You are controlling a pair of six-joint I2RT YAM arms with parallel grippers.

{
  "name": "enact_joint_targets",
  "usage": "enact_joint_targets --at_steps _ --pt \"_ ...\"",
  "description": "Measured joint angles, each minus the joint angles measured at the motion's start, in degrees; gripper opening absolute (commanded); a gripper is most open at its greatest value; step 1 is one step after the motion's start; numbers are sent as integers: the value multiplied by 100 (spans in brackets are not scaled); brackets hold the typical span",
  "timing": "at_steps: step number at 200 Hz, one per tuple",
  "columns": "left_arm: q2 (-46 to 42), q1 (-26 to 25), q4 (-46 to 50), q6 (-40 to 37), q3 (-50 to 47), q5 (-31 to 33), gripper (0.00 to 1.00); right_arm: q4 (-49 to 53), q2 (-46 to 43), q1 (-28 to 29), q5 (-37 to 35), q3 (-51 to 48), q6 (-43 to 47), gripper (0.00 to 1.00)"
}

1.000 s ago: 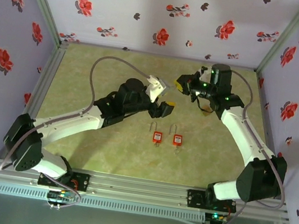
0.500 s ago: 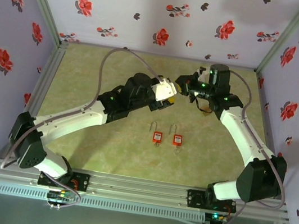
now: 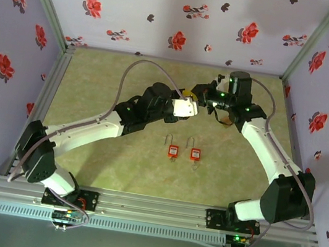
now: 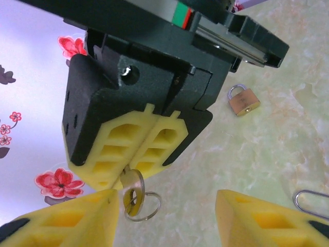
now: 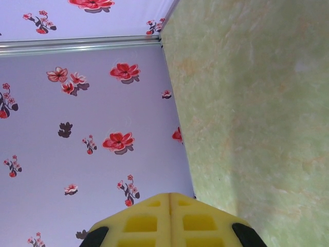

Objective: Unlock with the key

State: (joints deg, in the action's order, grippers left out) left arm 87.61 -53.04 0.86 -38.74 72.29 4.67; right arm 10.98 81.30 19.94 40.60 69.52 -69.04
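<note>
My right gripper [image 4: 134,163] is shut on a small brass key [image 4: 133,188], which hangs from its yellow fingers with a wire ring [image 4: 143,206] through it. The open yellow jaws of my left gripper [image 4: 164,221] stand either side of the key, the left pad close beside it and the right pad well apart. From above, my left gripper [image 3: 188,107] meets my right gripper [image 3: 196,95] over the table's back middle. Two red padlocks [image 3: 173,150] [image 3: 195,153] lie side by side on the table. In the right wrist view the shut fingers [image 5: 171,218] hide the key.
A small brass padlock [image 4: 243,100] lies on the green marbled table [image 3: 115,159] beyond the grippers. A steel shackle [image 4: 310,198] shows at the lower right of the left wrist view. Flowered walls [image 3: 169,11] enclose the table on three sides.
My left gripper has turned, bringing its open jaws around the key. The right gripper has hardly moved, and the red padlocks lie as before.
</note>
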Motion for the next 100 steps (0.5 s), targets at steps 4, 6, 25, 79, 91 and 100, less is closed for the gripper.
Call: enact_joint_targets --at_steps 4,6,25,79,91,100 --pt "11 9 0 -11 0 -20 48 0 0 7 -2 -2 0 0" --pt "17 11 0 -11 2 -28 47 0 0 9 -2 -4 -2 0" --pt "90 50 4 -50 33 -59 42 4 -20 15 0 -24 -4 0" --pt "219 186 72 -44 229 -212 30 37 -87 31 -13 -33 -22 0" --pt "229 197 133 -44 275 -273 28 35 -111 31 -31 -55 -22 0" --pt "234 201 151 -42 299 -308 27 35 -133 31 -46 -74 -24 0"
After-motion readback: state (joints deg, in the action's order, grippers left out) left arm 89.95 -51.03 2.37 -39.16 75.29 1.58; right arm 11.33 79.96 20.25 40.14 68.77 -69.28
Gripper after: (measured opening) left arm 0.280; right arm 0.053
